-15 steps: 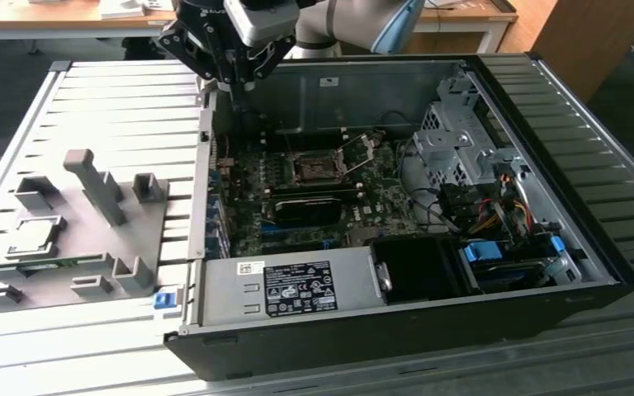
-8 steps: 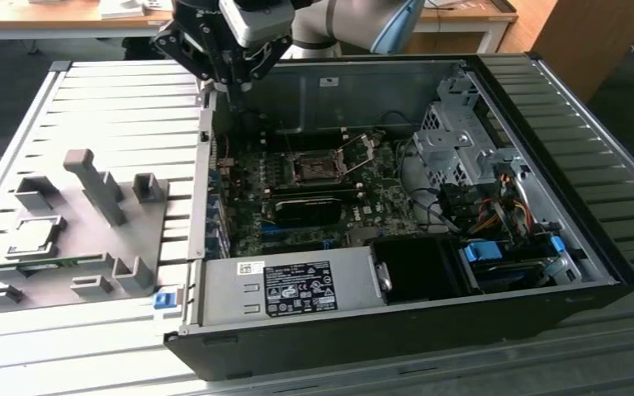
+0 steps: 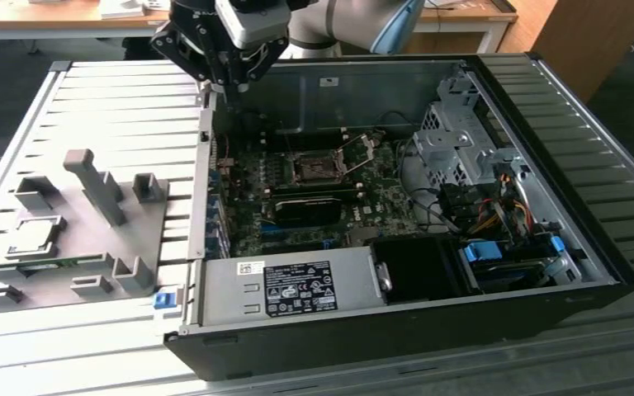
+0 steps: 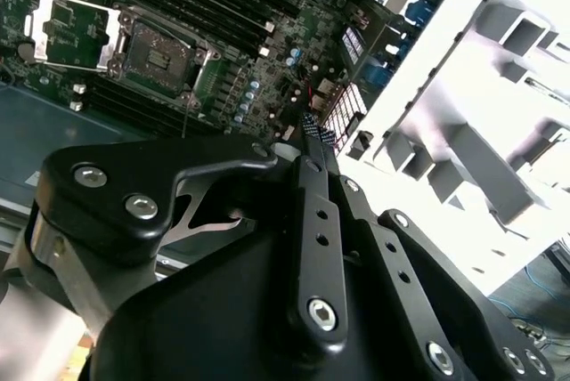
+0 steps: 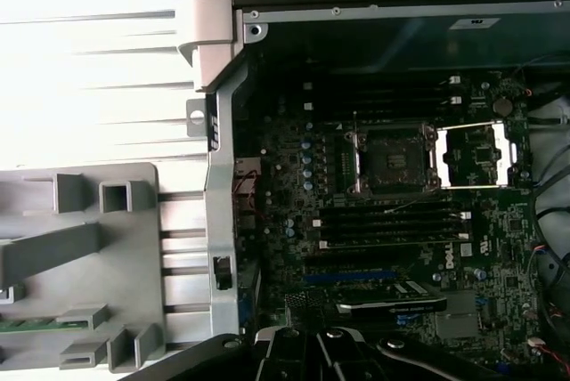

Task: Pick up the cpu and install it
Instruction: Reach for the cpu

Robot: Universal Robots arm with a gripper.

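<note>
Nearest in the exterior view, one black computer case (image 3: pixel 405 338) is seen lying open on the slatted bench (image 3: pixel 614 223), its near wall toward the bench's front edge. Just inside that wall, one silver power supply (image 3: pixel 284 289) and one black fan shroud (image 3: pixel 428 268) are found.

Beside the case, toward the bench's edge on the exterior view's left, one grey tray (image 3: pixel 130 247) is set, with several upright posts on it. The cpu (image 3: pixel 33 237) is seen lying flat on this tray near its outer edge, well apart from the jaws. One green memory stick (image 3: pixel 30 264) lies just nearer than it.

Deeper in the case, one socket (image 3: pixel 319 169) is counted on the motherboard (image 3: pixel 295 223), with its metal frame (image 3: pixel 358 142) swung up. In the first wrist view the socket (image 5: pixel 392 160) is shown uncovered, the frame (image 5: pixel 476 154) folded aside.

Farthest off, the arm (image 3: pixel 339 21) is brought in from the bench's far edge, and its upper part is cut off by the picture. The jaws are pointed straight down over the case's far corner on the exterior view's left, touching nothing. In the second wrist view the fingertips (image 4: pixel 312 127) are seen closed together with nothing held between them. The tray (image 4: pixel 463 158) is cut off in both wrist views.
</note>
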